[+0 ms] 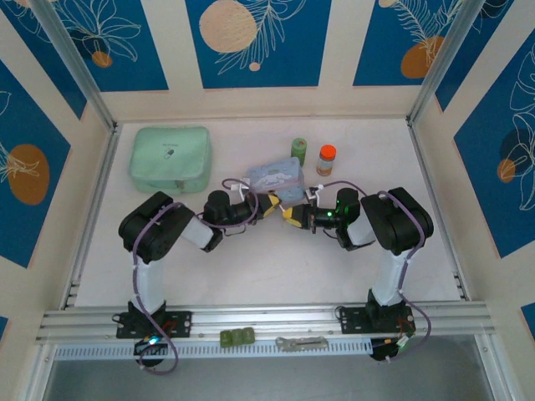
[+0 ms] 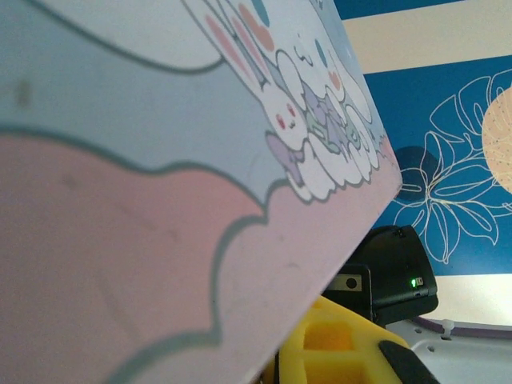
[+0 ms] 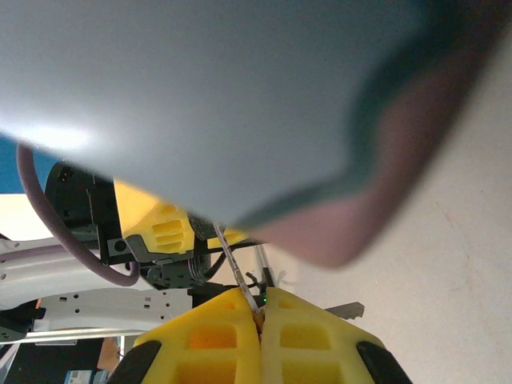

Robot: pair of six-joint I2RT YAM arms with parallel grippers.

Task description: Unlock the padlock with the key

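At mid-desk in the top view, the left hand (image 1: 267, 206) and the right hand (image 1: 293, 215) meet tip to tip, almost touching. They sit just on the near side of the pale blue tin (image 1: 276, 175), well out on the desk (image 1: 251, 267) from the arm bases. Padlock and key are too small to pick out from up here, lost between the two tips.

From the left wrist, the tin's printed lid leans across the frame, close to the camera. One yellow finger (image 2: 336, 348) of the left hand pokes in at the bottom edge, and the right arm's black wrist with its green light sits straight ahead. This hand is nearly closed, but whether it is grasping anything, I cannot tell.

From the right wrist, the right hand's two yellow fingers are pressed together and pinch the key (image 3: 237, 270), a thin silvery shaft. Its long axis runs up and to the left from the fingertips, toward the left hand's yellow finger, just beneath the tin's blurred underside. A small dark lump below that finger looks like the padlock (image 3: 186, 270), though it is too blurred to be sure.

In my judgement the key tip points at the lock, so the coming move turns on keeping the shaft in line with the keyhole. The right hand is the one to drive it.
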